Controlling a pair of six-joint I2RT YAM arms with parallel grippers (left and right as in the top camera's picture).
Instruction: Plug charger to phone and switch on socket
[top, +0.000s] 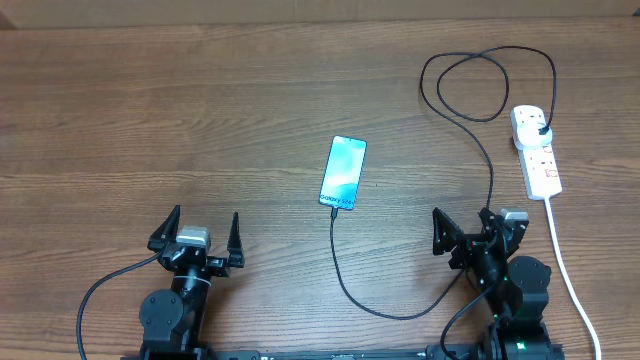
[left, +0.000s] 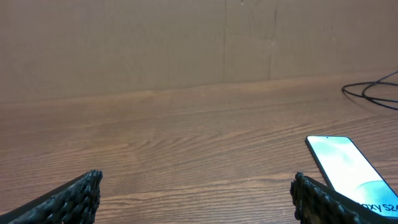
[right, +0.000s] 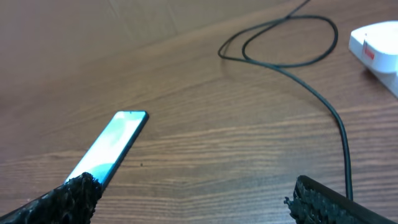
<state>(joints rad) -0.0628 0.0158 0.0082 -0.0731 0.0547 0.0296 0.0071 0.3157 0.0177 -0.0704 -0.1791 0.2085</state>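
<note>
The phone (top: 343, 172) lies flat mid-table, light blue screen up. The black charger cable (top: 345, 265) meets the phone's near end, curves past my right gripper, loops at the back and ends in a white plug (top: 541, 130) seated in the white socket strip (top: 536, 150) at the right. My left gripper (top: 198, 238) is open and empty at the front left. My right gripper (top: 468, 228) is open and empty at the front right. The phone also shows in the left wrist view (left: 348, 171) and the right wrist view (right: 115, 142); the cable (right: 329, 115) and the strip's end (right: 376, 46) show in the latter.
The strip's thick white cord (top: 572, 280) runs down the right side to the front edge. A brown board wall (left: 186, 43) stands along the table's far edge.
</note>
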